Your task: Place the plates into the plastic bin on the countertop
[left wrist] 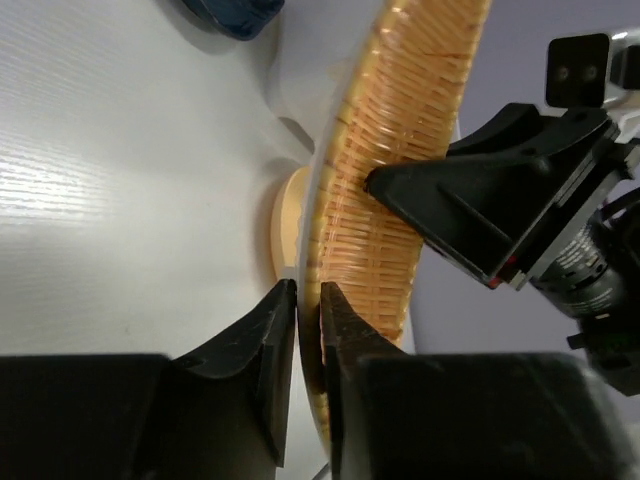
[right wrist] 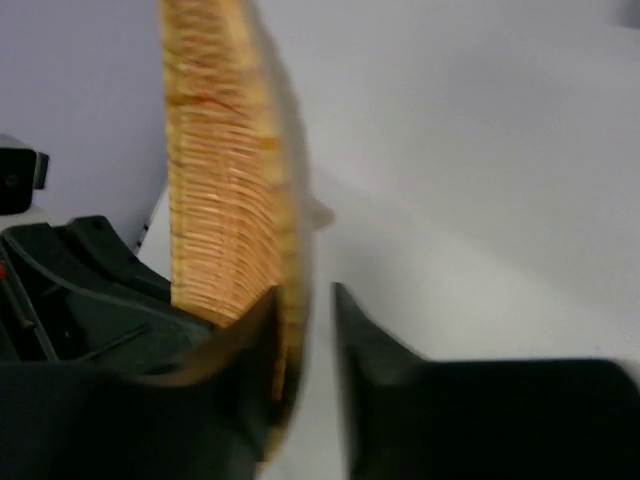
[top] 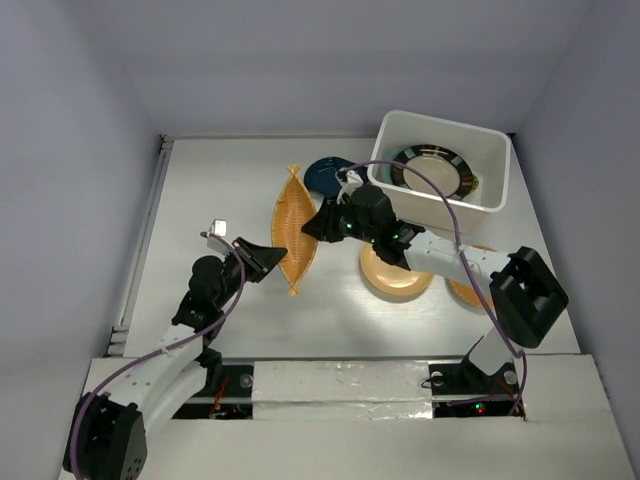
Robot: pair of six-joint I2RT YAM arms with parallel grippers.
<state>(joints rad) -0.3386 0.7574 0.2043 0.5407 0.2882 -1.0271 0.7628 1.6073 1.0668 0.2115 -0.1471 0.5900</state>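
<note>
The yellow woven scoop-shaped plate (top: 296, 230) is held up on edge above the countertop (top: 200, 200). My left gripper (top: 272, 255) is shut on its near-left rim; the pinch shows in the left wrist view (left wrist: 308, 300) on the woven plate (left wrist: 410, 150). My right gripper (top: 313, 225) is at the opposite rim. In the right wrist view its jaws (right wrist: 305, 300) straddle the plate's edge (right wrist: 220, 200) with a gap left on one side. The white plastic bin (top: 430, 195) at the back right holds the black-rimmed beige plate (top: 435, 168).
The navy plate (top: 325, 172) lies left of the bin, behind the woven plate, and shows in the left wrist view (left wrist: 230, 12). An orange round plate (top: 397, 275) lies under my right arm. Another orange plate (top: 465, 290) is partly hidden beside it.
</note>
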